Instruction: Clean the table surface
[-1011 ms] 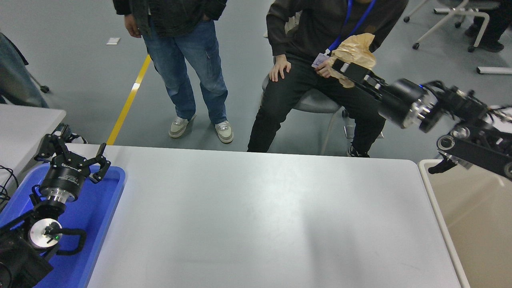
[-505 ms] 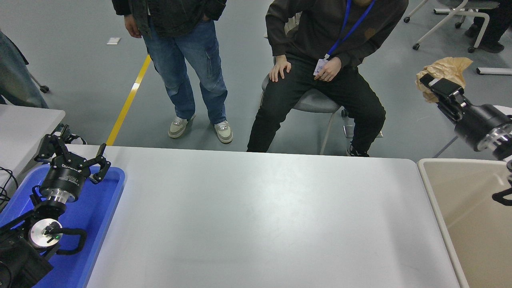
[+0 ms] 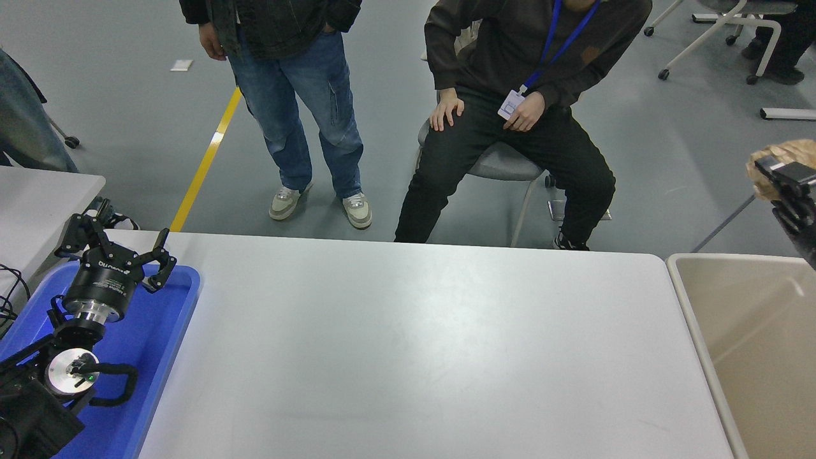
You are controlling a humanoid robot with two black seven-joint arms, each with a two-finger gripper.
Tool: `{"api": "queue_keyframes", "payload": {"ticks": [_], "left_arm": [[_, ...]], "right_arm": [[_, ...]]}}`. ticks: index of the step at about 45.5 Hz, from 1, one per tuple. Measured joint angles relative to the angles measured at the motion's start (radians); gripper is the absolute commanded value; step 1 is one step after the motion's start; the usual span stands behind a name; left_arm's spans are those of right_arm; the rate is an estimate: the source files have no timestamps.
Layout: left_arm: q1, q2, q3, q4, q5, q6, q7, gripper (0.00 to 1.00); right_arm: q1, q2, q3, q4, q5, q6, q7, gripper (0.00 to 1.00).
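Note:
The table surface (image 3: 421, 344) is a wide matte white-grey top filling the middle of the head view, with nothing lying on it. My right gripper (image 3: 774, 171) is at the right edge, raised beyond the table's far right corner, shut on a crumpled brown paper wad (image 3: 783, 158), above the far side of a beige bin (image 3: 698, 344). My left gripper (image 3: 118, 245) is parked at the lower left over a blue tray (image 3: 162, 357), fingers spread open and empty.
A seated person (image 3: 510, 127) and a standing person (image 3: 293, 108) are at the table's far side. A smaller white table (image 3: 38, 197) stands at the left. Chair legs (image 3: 720, 38) show at the top right.
My right arm has swung to the right and down with the paper wad, from in front of the seated person to the picture's right edge above the bin. The left arm has not moved.

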Motion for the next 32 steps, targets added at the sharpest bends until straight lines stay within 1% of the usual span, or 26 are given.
{"api": "queue_keyframes", "payload": {"ticks": [7,15,25,32], "left_arm": [[0.0,0.0,0.0,0.0,0.0,0.0,0.0,1.0],[0.0,0.0,0.0,0.0,0.0,0.0,0.0,1.0],[0.0,0.0,0.0,0.0,0.0,0.0,0.0,1.0],[0.0,0.0,0.0,-0.001,0.0,0.0,0.0,1.0]], "right_arm": [[-0.052,0.036,0.001,-0.099,0.072,0.048,0.026,0.0],[-0.097,0.11,0.003,-0.242,0.13,0.114,0.043,0.0],[-0.146,0.218,0.006,-0.433,0.17,0.203,0.052,0.0],[-0.175,0.273,0.006,-0.517,0.182,0.241,0.055,0.0]]}}
